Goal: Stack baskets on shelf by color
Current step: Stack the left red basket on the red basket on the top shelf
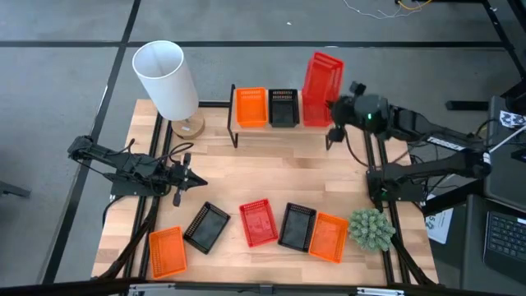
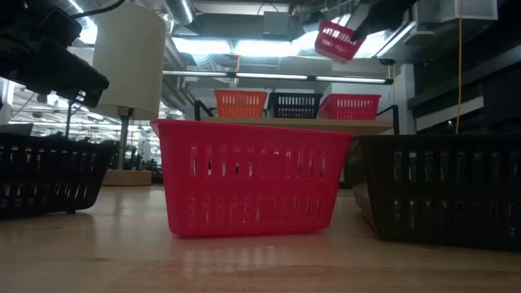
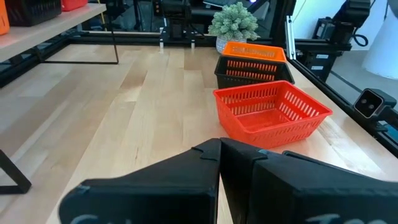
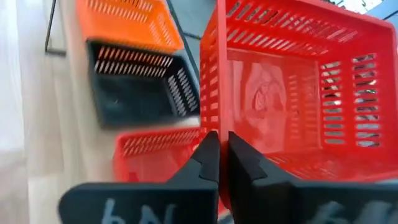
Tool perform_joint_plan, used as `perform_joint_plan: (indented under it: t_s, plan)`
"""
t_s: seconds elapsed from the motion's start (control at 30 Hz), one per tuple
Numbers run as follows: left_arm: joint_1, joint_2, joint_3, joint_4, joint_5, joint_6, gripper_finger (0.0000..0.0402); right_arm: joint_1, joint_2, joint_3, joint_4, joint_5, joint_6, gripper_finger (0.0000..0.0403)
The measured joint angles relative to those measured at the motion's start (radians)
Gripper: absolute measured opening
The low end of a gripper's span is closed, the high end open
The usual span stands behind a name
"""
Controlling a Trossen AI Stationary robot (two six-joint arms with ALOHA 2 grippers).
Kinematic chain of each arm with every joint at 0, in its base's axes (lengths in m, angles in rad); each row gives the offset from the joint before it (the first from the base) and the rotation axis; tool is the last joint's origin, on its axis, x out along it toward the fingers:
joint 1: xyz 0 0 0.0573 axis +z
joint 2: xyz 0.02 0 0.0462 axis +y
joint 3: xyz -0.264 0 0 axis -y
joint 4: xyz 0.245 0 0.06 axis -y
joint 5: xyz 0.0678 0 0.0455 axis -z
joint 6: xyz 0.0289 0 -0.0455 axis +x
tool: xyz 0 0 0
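While the high view shows the right gripper [image 1: 332, 108] only as a dark head at the shelf's end, the right wrist view shows its two fingers pinched nearly together on the rim of a red basket [image 4: 292, 93], which hangs tilted in the air. Directly under that gripper sits a second red basket [image 4: 155, 149] on the shelf [image 1: 246, 133], and beyond it, farther from the gripper along the shelf, stand a black basket [image 4: 140, 87] and then an orange basket [image 4: 127, 22]. Only the low view shows how high the held basket hangs: well above the three on the light wooden shelf top, near the ceiling lights of a large workshop room.

Over the table's other side the left gripper [image 1: 191, 177] holds nothing, its fingers drawn almost together, as the left wrist view shows. Ahead of it on the table lie a red mesh basket [image 3: 270, 112], then a black one [image 3: 252, 68] and an orange one [image 3: 254, 51] just beside each other, and a small green potted plant [image 3: 233, 22] past them. Nearer the table's front edge the high view adds another black basket [image 1: 205, 226] and another orange basket [image 1: 166, 251].

All the baskets are shallow slotted plastic rectangles. A pale butcher-block tabletop [image 1: 271, 177] carries them, and a white cylindrical lamp [image 1: 167, 80] on a wooden base stands beside the shelf's far end from the right gripper.
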Motion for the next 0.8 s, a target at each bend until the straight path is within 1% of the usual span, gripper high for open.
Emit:
perform_joint_plan:
  t_s: [0.07,0.13,0.23,0.3,0.37,0.47,0.63,0.73,0.8]
  plan:
    - [0.0,0.0,0.0,0.0,0.0,0.0,0.0,-0.081,0.017,0.013,0.023,-0.094,-0.001,0.0005]
    - [0.0,0.0,0.0,0.0,0.0,0.0,0.0,-0.159,0.039,0.023,0.007,-0.15,0.0,0.0005]
    - [0.0,0.0,0.0,0.0,0.0,0.0,0.0,-0.243,0.075,0.032,-0.087,-0.235,-0.001,0.0005]
    - [0.0,0.0,0.0,0.0,-0.001,0.0,0.0,-0.277,0.091,0.033,-0.135,-0.301,-0.002,0.0005]
    - [0.0,0.0,0.0,0.0,-0.002,0.0,0.0,-0.294,0.102,0.033,-0.161,-0.349,-0.004,0.0005]
    - [0.0,0.0,0.0,0.001,-0.008,0.0,0.0,-0.299,0.107,0.033,-0.164,-0.385,-0.033,0.0005]
    - [0.0,0.0,0.0,0.002,-0.021,0.0,0.0,-0.298,0.107,0.036,-0.209,-0.402,-0.085,0.0005]
    - [0.0,0.0,0.0,0.002,-0.021,0.0,0.0,-0.299,0.107,0.036,-0.25,-0.451,-0.108,0.0005]
    - [0.0,0.0,0.0,0.002,-0.021,0.0,0.0,-0.298,0.107,0.036,-0.268,-0.454,-0.112,0.0005]
